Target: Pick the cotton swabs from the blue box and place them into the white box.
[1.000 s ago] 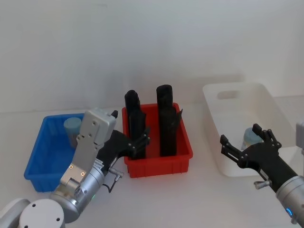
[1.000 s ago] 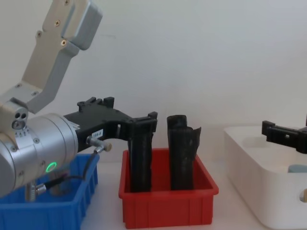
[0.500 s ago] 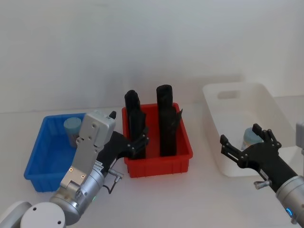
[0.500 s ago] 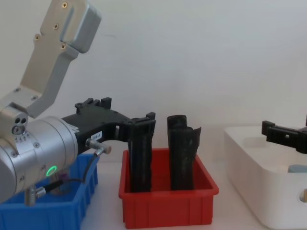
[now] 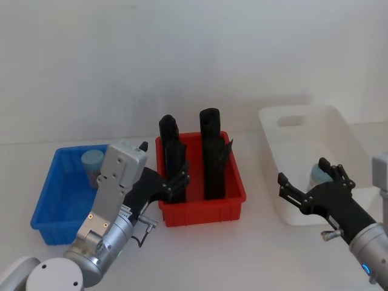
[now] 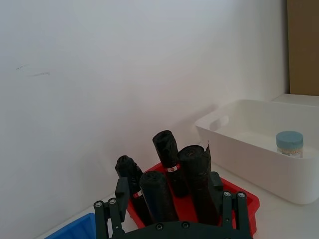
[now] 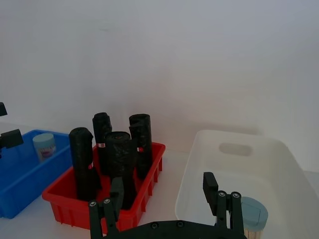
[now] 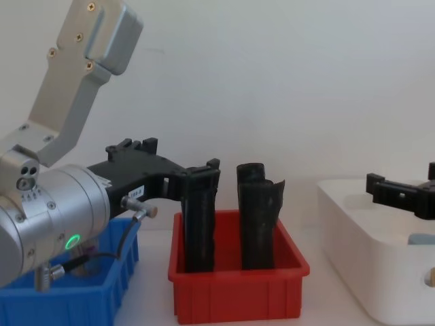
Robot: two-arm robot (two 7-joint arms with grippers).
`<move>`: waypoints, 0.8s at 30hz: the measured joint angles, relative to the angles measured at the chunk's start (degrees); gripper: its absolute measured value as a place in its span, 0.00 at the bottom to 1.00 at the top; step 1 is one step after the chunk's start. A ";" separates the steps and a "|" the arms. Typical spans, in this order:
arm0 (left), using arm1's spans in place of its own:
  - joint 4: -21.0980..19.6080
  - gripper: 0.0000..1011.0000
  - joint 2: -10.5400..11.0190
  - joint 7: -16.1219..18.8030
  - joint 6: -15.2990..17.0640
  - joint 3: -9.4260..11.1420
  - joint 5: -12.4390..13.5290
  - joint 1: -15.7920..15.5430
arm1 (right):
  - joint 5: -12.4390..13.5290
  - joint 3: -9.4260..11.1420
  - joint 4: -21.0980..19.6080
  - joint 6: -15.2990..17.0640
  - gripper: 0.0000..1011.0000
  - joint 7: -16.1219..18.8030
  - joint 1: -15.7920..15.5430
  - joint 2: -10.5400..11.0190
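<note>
One tub of cotton swabs (image 5: 92, 163) stands in the far corner of the blue box (image 5: 47, 209), also seen from the right wrist (image 7: 44, 145). Another tub of cotton swabs (image 5: 316, 174) sits in the white box (image 5: 303, 142); the left wrist view shows this tub (image 6: 289, 143) upright on the white box's floor. My left gripper (image 5: 167, 176) hovers open and empty between the blue box and the red bin. My right gripper (image 5: 306, 174) is open and empty over the white box's near left wall, just short of the tub inside.
A red bin (image 5: 203, 209) holding several tall black rolls (image 5: 212, 151) stands between the two boxes. The left forearm's silver link (image 5: 118, 179) rises over the blue box's near right corner. A white wall stands behind the table.
My right gripper has drifted slightly left and back from the tub in the white box. The left arm has barely moved.
</note>
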 joint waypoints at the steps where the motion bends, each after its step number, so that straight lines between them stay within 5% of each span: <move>1: 0.01 0.99 0.00 0.00 0.00 0.00 0.00 0.00 | -0.18 -0.03 0.19 0.04 0.99 0.20 0.17 -0.07; 16: 0.02 0.99 0.00 -0.01 0.02 0.00 -0.01 0.00 | -5.40 -1.13 9.12 -0.07 0.99 6.77 7.33 -3.11; 24: 0.02 0.99 0.00 -0.02 0.02 0.00 0.00 0.00 | -8.41 -2.02 18.36 -2.06 0.99 11.37 13.93 -5.99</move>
